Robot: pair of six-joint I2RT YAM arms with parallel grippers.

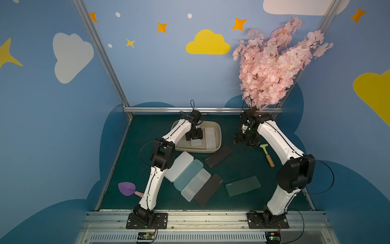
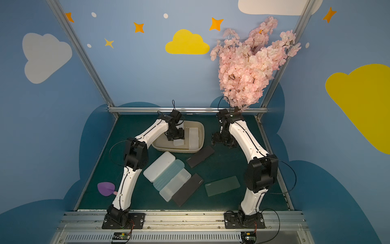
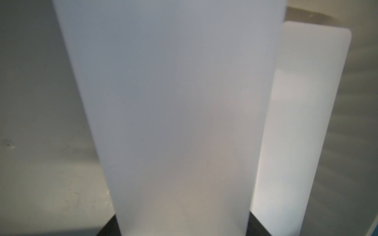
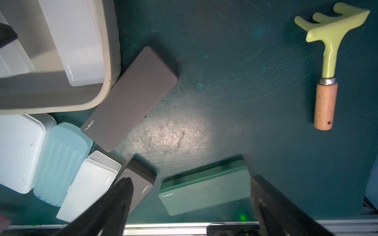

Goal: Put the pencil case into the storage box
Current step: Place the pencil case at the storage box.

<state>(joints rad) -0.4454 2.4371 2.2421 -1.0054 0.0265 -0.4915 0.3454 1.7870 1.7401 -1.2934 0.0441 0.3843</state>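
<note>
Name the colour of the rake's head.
The rake's head is pale yellow-green; the right wrist view shows it best.

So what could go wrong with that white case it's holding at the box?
The held case in the left gripper is close beside another white case already in the box. Let go now, it might land on that one and sit crooked. Also, a dark case lies right by the box's corner, so bumping the box could shove it.

White arm shells (image 1: 152, 183), black joints (image 1: 162, 156), black left tool (image 1: 194, 138); thin black cables (image 1: 333, 176); base plates (image 1: 161, 217) apparently screwed.
</note>
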